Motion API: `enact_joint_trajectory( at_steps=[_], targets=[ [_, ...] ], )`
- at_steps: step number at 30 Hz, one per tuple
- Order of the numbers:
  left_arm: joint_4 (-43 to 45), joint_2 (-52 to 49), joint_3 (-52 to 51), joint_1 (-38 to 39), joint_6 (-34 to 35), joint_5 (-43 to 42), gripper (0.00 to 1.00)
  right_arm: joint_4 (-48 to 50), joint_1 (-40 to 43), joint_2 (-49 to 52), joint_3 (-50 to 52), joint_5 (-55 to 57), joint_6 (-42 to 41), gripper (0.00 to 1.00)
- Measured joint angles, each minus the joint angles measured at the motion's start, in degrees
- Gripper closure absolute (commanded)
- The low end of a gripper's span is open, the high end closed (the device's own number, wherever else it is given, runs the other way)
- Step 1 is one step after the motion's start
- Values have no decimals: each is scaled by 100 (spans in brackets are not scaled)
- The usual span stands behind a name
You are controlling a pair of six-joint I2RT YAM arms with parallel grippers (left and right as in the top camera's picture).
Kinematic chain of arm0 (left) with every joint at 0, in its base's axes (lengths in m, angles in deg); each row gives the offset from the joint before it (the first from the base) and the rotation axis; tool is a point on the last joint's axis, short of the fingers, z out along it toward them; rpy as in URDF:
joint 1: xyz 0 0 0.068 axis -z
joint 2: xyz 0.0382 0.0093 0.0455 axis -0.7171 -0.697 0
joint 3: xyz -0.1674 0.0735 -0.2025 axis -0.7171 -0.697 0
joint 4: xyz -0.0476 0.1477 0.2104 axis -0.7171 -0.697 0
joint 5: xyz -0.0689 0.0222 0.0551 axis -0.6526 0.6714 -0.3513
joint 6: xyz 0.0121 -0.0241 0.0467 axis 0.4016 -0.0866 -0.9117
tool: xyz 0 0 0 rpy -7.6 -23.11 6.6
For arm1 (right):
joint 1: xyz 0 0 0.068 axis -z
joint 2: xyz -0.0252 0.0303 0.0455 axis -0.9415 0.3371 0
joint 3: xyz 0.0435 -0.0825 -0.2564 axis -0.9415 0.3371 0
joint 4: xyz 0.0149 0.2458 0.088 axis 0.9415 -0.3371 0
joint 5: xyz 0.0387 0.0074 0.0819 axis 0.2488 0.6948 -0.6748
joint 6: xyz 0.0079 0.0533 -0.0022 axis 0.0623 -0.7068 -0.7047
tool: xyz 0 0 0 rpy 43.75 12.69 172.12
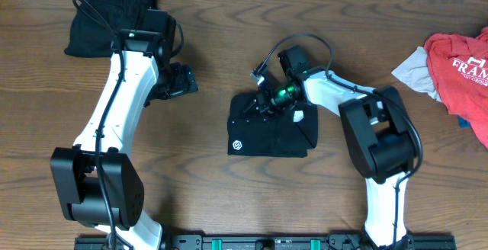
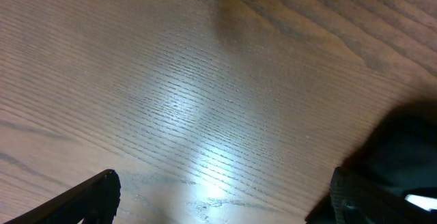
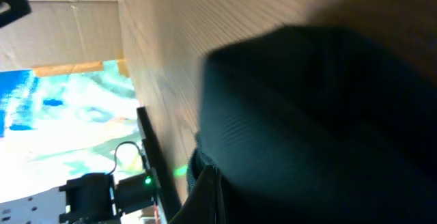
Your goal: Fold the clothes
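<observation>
A folded black top (image 1: pixel 278 132) with a small white round logo (image 1: pixel 237 145) lies in the middle of the table. My right gripper (image 1: pixel 264 101) rests on its upper left part, shut. In the right wrist view the closed fingers (image 3: pixel 208 197) lie against the black fabric (image 3: pixel 321 115); whether cloth is pinched between them does not show. To the left of the top, my left gripper (image 1: pixel 183 82) hovers open over bare wood. In the left wrist view its fingertips (image 2: pixel 102 193) stand wide apart with nothing between them. A red tee (image 1: pixel 461 67) with white letters lies at the right edge.
A heap of black clothes (image 1: pixel 114 14) sits at the back left corner, behind the left arm. A light grey piece (image 1: pixel 415 71) lies beside the red tee. A dark blurred shape (image 2: pixel 410 156) shows at the right of the left wrist view.
</observation>
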Motion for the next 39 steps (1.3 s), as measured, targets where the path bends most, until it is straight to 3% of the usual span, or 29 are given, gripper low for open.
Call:
enact_joint_trajectory(
  at_steps=[9,17,29,33,39],
  targets=[
    [0,0,0,0,2,-2,2,-382,-2,-1801,-22,363,-227,95],
    [2,2,0,0,0,0,2,-675,-304,-1775,319,579,-319,94],
    [0,2,0,0,0,0,2,1515,-435,-1231,2098,942,-1384,91],
    [0,2,0,0,0,0,2,1864,-435,-1010,2197,828,-1639,96],
    [-125,2,0,0,0,0,2,3165,-417,-960,2315,468,-1751,92]
  ],
)
